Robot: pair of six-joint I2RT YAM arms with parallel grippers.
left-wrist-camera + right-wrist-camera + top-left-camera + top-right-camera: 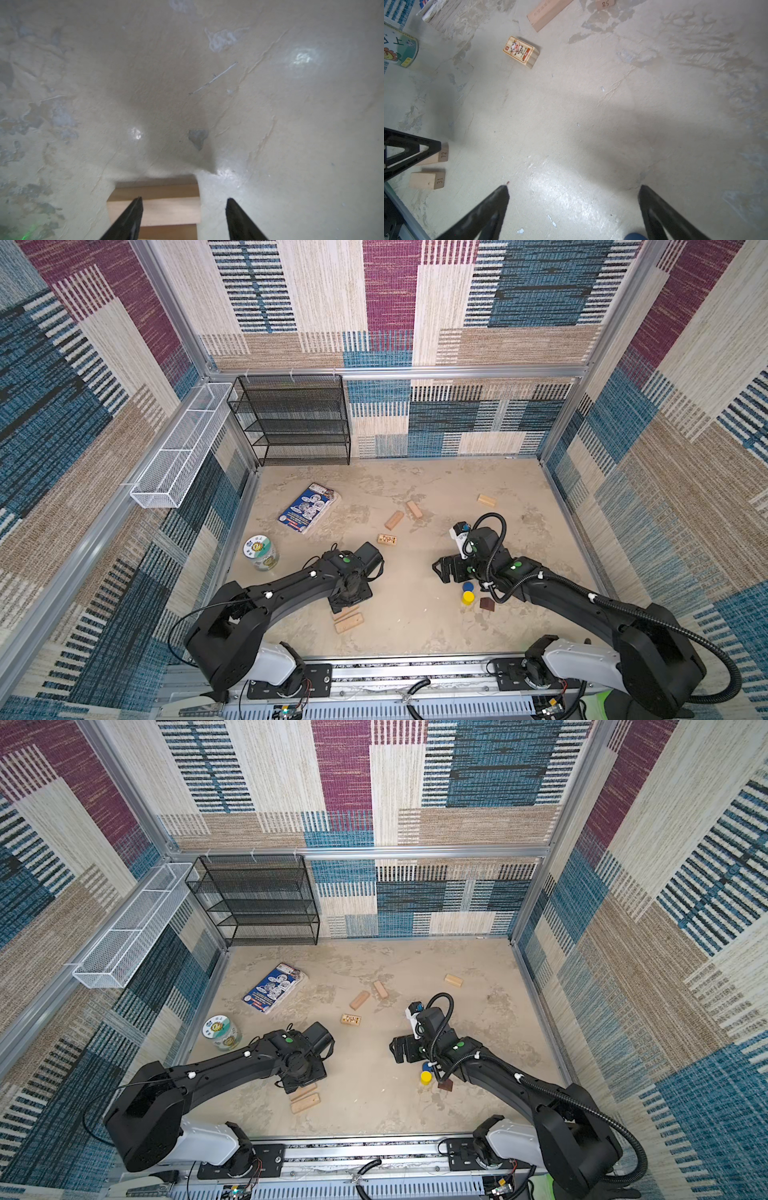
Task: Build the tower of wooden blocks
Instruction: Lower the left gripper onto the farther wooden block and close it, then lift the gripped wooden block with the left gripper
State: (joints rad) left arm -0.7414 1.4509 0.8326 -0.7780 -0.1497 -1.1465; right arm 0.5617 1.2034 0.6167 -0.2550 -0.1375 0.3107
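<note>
Pale wood blocks lie scattered flat on the floor: two bars [394, 520] [414, 509] mid-floor, one [486, 500] far right, a printed block [386, 539] [520, 51], and two side by side [349, 622] near the front. My left gripper [184, 199] points down, open, over the farther of that pair [166, 209]. One fingertip [137, 204] overlaps the bar and the other stands beside its end. My right gripper [574, 188] is open above bare floor. The blue disc [468, 587], yellow cylinder [468, 597] and dark-brown piece [486, 604] sit just under the right arm.
A blue printed packet [309, 508] lies at the back left and a round labelled jar [261, 552] stands left of the left arm. A black mesh shelf [291, 418] and a white wire basket [178, 448] line the back-left walls.
</note>
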